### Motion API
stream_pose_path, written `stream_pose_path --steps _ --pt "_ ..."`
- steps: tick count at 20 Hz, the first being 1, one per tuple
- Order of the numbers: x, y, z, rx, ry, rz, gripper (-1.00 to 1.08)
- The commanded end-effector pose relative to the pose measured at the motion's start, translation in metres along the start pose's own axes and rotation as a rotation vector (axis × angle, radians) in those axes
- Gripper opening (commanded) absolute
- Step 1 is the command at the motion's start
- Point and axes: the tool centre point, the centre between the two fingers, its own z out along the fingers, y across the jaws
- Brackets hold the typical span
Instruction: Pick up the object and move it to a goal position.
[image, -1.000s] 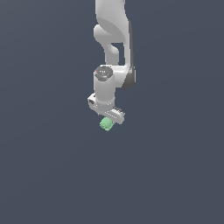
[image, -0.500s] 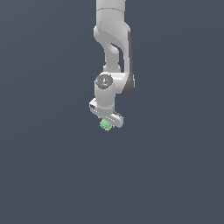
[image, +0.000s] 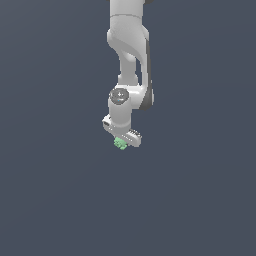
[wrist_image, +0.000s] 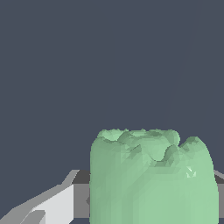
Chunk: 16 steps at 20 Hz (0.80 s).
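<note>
Since 1.0 s ago, arm and hand have shifted only slightly in the exterior view: the wrist joint now sits a little toward that view's right and marginally lower, and the green object has stayed almost in place, with the hand now closer over it.

Panda arm (image: 129, 50): white, enters from the top edge of the exterior view, hangs nearly straight down against a flat dark grey-blue background (image: 50, 190). No table edge or other surface can be made out.

Gripper (image: 121, 141): white hand body pointing down, its crossbar tilted, lower end toward the exterior view's right. In the wrist view one pale grey finger (wrist_image: 52, 205) shows beside the object, with a dark pad strip running behind it; only a sliver of the second finger shows at the right edge, beside the green mass. The object sits pressed between the fingers, so they read as clamped onto it.

Object (wrist_image: 153, 179) (image: 120, 144): pale mint-green lump, in the gripper's hold just below the hand. In the wrist view it is blocky with near-vertical sides and a jagged, lumpy crown facing away from the camera. No clear long axis; roughly as wide as tall.
</note>
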Motion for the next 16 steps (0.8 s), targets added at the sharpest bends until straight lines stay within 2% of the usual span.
stream_pose_path --steps 1,9,16 --pt "0.0 0.001 0.001 -0.001 -0.001 0.001 -1.0" --pt "-0.001 0.0 -0.002 0.0 0.0 0.0 -1.0" --pt "-0.01 0.004 -0.019 0.0 -0.001 0.0 -1.0"
